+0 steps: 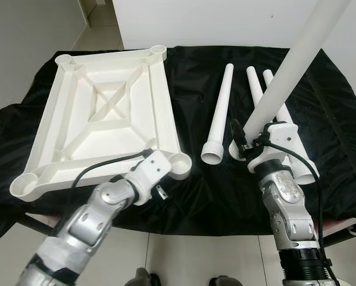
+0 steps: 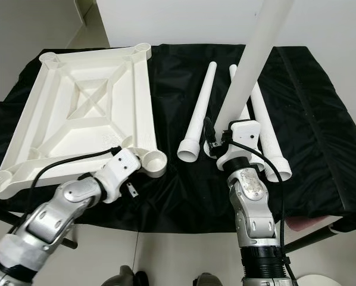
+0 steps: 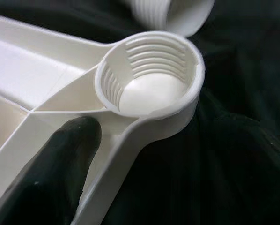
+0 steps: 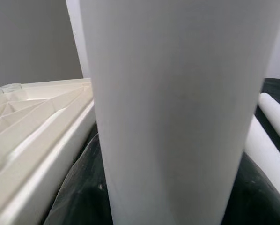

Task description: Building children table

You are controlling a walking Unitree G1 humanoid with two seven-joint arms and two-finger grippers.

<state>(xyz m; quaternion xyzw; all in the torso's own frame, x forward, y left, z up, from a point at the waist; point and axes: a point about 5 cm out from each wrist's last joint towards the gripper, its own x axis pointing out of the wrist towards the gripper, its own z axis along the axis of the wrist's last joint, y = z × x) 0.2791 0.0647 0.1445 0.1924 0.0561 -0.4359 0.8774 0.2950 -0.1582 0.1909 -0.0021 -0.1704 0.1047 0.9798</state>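
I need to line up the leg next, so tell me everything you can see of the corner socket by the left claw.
The corner socket is a round white cup that looks like moulded plastic, at the near right corner of the upside-down tabletop. Its mouth faces up and nothing is in it, with thread ridges running around the inner wall. Ribs join it to the frame. It lies on the black cloth. The left claw sits beside it, one finger on the frame.

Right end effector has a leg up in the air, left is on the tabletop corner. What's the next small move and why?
Probably slide the tabletop right with the left end effector to bring the near corner socket toward the raised leg. That threaded socket is open and facing up, the left end effector is dragging the upturned tabletop to the right, and three legs lie unused.
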